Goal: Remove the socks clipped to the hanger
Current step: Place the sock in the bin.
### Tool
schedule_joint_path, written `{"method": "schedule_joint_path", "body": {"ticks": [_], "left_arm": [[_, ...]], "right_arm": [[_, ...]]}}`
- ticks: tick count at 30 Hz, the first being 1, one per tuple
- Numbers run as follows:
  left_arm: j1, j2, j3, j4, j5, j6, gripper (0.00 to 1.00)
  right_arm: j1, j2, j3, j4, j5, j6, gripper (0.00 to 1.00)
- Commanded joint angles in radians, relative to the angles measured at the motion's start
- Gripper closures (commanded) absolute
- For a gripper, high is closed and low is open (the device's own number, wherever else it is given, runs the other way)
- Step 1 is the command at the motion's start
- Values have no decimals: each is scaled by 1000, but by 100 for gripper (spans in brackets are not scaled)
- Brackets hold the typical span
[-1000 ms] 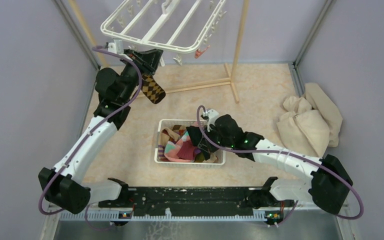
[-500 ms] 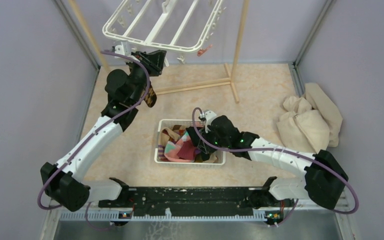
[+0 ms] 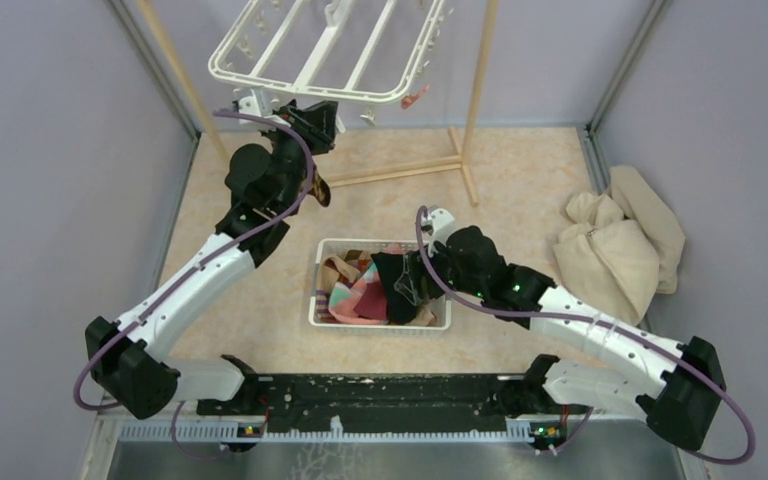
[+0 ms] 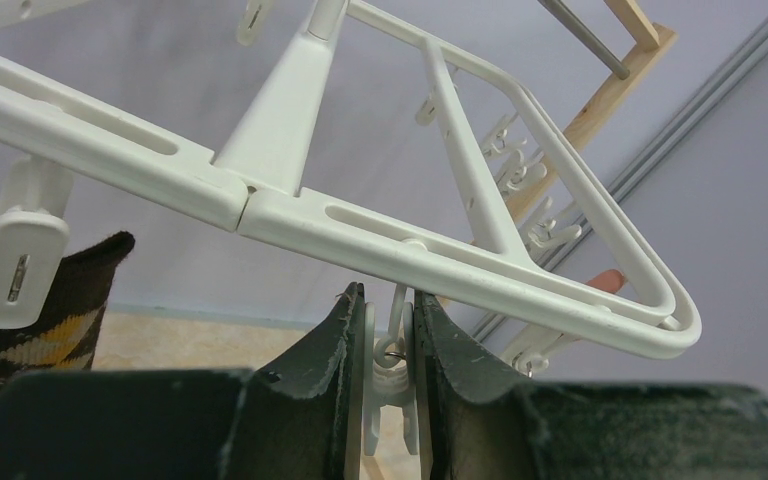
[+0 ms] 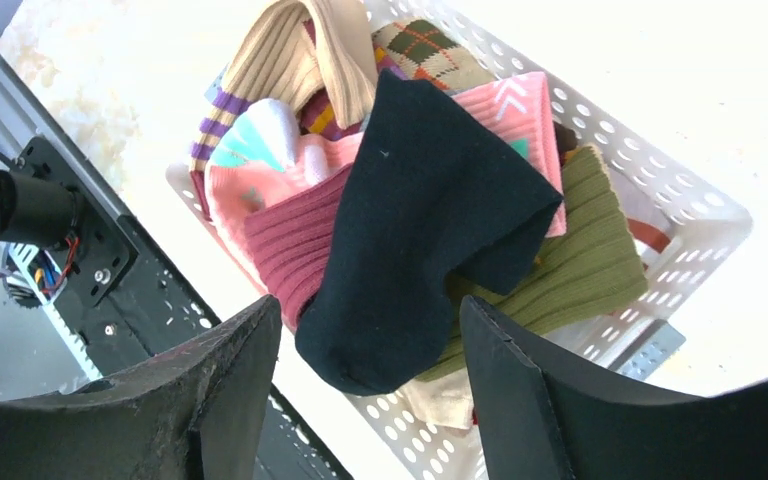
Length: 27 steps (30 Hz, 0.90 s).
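at the left of the top view, the left gripper (image 3: 317,114) is raised to the near rim of the hanger (image 3: 370,96), which is hung high at the back from the wooden rack (image 3: 480,80). how the fingers stand cannot be told from above. in the left wrist view they are seen nearly closed, pressed from both sides on a white clip (image 4: 390,372) dangling under the hanger's bar. further left in that view, a second clip (image 4: 20,262) is seen pinching the brown argyle sock (image 4: 65,305). from above only a scrap of this sock (image 3: 316,190) is shown, below the arm. at the hanger's right corner a small pink piece (image 3: 415,97) is clipped; what it is cannot be told. in the middle of the table the white basket (image 3: 380,326) is filled with loose socks. the right gripper (image 3: 418,280) is held over its right half. in the right wrist view the fingers are spread wide with nothing gripped, and the black sock (image 5: 430,220) is seen lying below them on pink, maroon and olive socks. at the far right, a beige cloth heap (image 3: 615,245) is piled.
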<state>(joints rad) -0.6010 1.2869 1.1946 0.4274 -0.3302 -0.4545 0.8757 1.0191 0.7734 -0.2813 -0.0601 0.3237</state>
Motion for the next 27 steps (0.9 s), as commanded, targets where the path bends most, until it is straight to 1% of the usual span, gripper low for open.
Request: {"method": "schedule_joint_path", "body": {"ticks": [1,3,4,9,11,16,21,23,27], "left_arm": [[-32,3,25,18,-80,33,91],[-45,5,24,25,-102,44,90],[-50,6,24,30,-112,49,90],[-84,16,20,49,-177,86,90],[-105,23,21,60,-208,113,89],[-145,55,40,86,-281,194,88],[-158,85,54,116,-333,258,87],[-160,95,62,123,-341,278,87],[-163,118,95,133,-345,301,87]], "right_arm": [[13,-54,40,-14,68,12,34],[12,-49,38,-5,101,16,38],[12,-41,38,6,107,18,42],[10,24,43,88,122,25,68],[7,63,55,124,122,25,73],[0,180,81,195,99,28,75],[0,277,74,247,65,47,78],[0,301,65,258,26,51,80],[3,316,25,294,-21,71,81]]}}
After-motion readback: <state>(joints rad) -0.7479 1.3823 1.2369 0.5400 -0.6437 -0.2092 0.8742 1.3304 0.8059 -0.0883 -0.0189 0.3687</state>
